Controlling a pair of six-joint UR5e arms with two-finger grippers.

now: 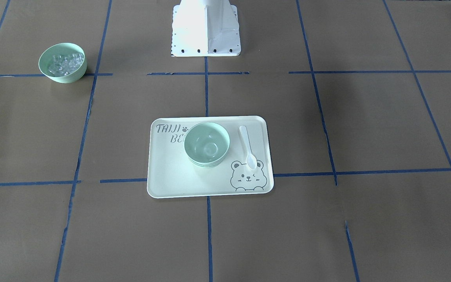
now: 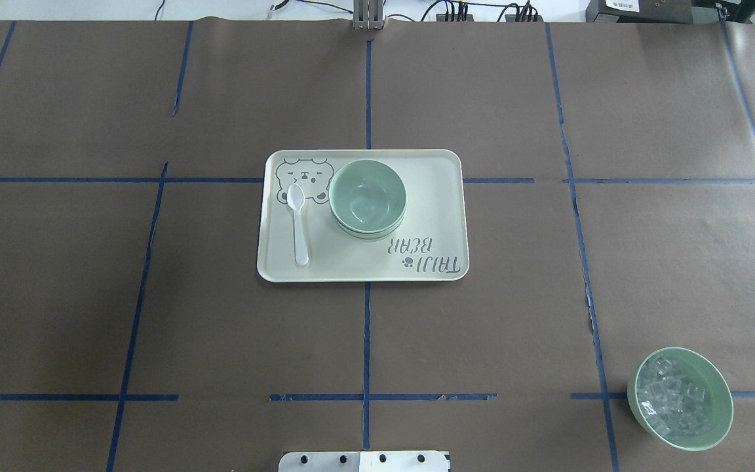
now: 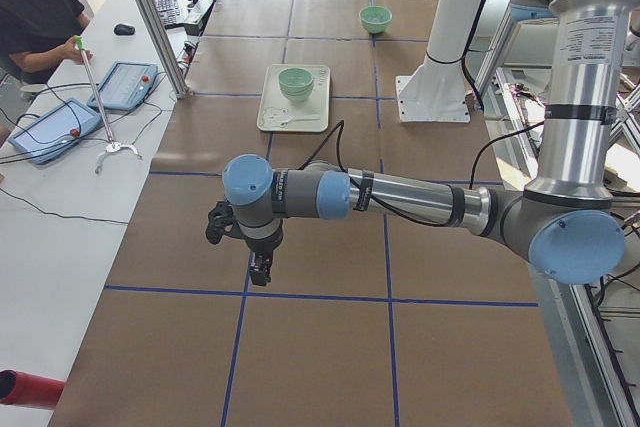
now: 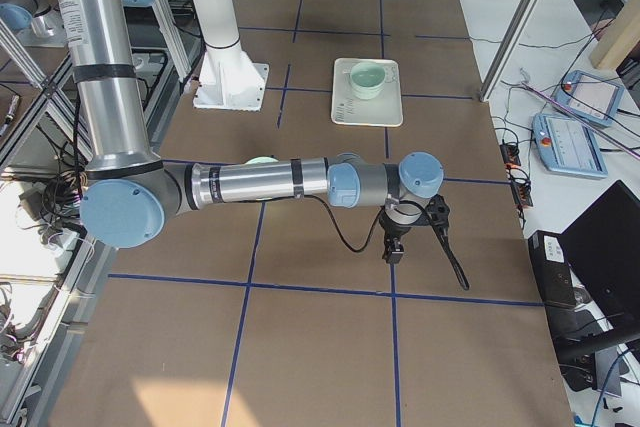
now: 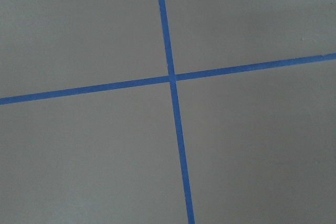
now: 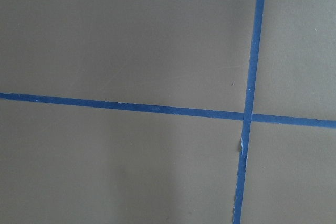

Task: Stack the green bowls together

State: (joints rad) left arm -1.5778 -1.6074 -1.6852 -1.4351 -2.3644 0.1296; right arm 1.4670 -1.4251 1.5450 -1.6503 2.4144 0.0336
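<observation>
Jaws on both my wrists showed only in the far side views, too small to read, so I could not tell whether the left jaws or the right jaws were open or closed. The small round pale mint-green plastic bowls (image 2: pixel 367 196) sat nested in one stack on the cream rectangular plastic tray with the bear print (image 2: pixel 436 196). Layered rims peeked out under the top bowl, and a white plastic spoon (image 2: pixel 299 226) lay just beside the stack. By my judgement the stacking looked done. What could go wrong from there was mostly my own meddling. A needless reach back in could clip the top rim and slide the light stack across the smooth tray, or flick the spoon off it. The other trap was the green bowl filled with clear glassy chunks (image 2: pixel 679 398), well apart near my right side. Mistaking it for one of the set and tipping it onto the stack would spill the chunks. My left arm (image 3: pixel 410 195) lay stretched low and nearly level over the brown paper-covered worktop (image 2: pixel 154 295), wrist pointing down over a crossing of blue tape (image 5: pixel 172 77), well apart from the tray. My right arm (image 4: pixel 260 182) mirrored it at the other end.
</observation>
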